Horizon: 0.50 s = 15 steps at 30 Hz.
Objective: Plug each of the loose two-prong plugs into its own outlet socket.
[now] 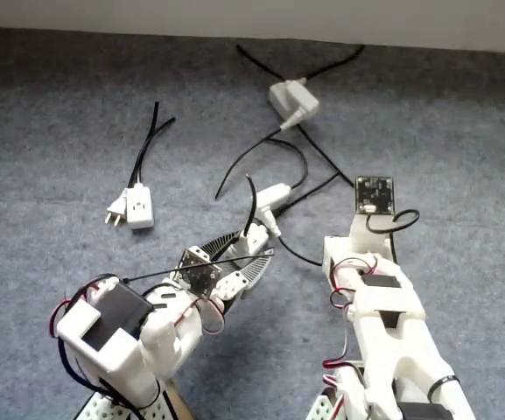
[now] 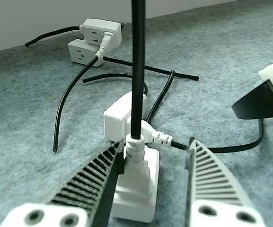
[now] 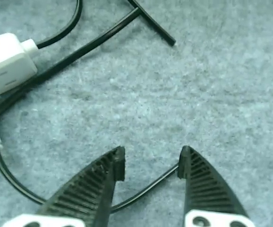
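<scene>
My left gripper (image 2: 157, 149) is open around a white plug body (image 2: 136, 187) with a black cord (image 2: 137, 66) rising straight up from it. One finger (image 2: 96, 177) touches the plug; the other finger (image 2: 212, 177) stands apart. Just beyond lies a white socket block (image 2: 119, 116) with a plug (image 2: 153, 135) at its side. In the high view the left gripper (image 1: 254, 249) sits mid-table by that socket (image 1: 271, 194). Far left lie a two-prong plug (image 1: 115, 211) and a socket (image 1: 140, 206) side by side. My right gripper (image 3: 151, 163) is open over bare carpet, straddling a thin black cord (image 3: 141, 194).
A white socket pair (image 1: 292, 98) with a plug in it lies at the back near the wall, also seen from the left wrist (image 2: 96, 35). Black cords (image 1: 318, 149) cross the carpet between the sockets. The right arm (image 1: 379, 302) stands right of the left gripper.
</scene>
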{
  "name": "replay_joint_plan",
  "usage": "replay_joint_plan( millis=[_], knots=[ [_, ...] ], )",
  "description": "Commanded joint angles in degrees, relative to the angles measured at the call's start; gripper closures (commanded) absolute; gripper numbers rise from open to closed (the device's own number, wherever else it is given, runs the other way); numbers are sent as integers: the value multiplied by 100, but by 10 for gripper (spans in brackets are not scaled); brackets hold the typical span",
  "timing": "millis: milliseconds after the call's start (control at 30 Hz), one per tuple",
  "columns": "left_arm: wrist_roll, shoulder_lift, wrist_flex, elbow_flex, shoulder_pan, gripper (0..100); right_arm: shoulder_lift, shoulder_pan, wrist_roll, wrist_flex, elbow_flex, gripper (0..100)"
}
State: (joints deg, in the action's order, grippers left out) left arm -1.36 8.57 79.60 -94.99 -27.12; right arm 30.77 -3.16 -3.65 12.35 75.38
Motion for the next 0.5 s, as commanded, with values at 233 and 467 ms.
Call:
replay_joint_plan(
  millis=[233,467],
  knots=[
    [-35,-75,791,-101,330,783,136,-40,-53,-101,-31,807],
    [132,-75,642,-101,391,783,136,-40,-53,-110,-31,807]
  ],
)
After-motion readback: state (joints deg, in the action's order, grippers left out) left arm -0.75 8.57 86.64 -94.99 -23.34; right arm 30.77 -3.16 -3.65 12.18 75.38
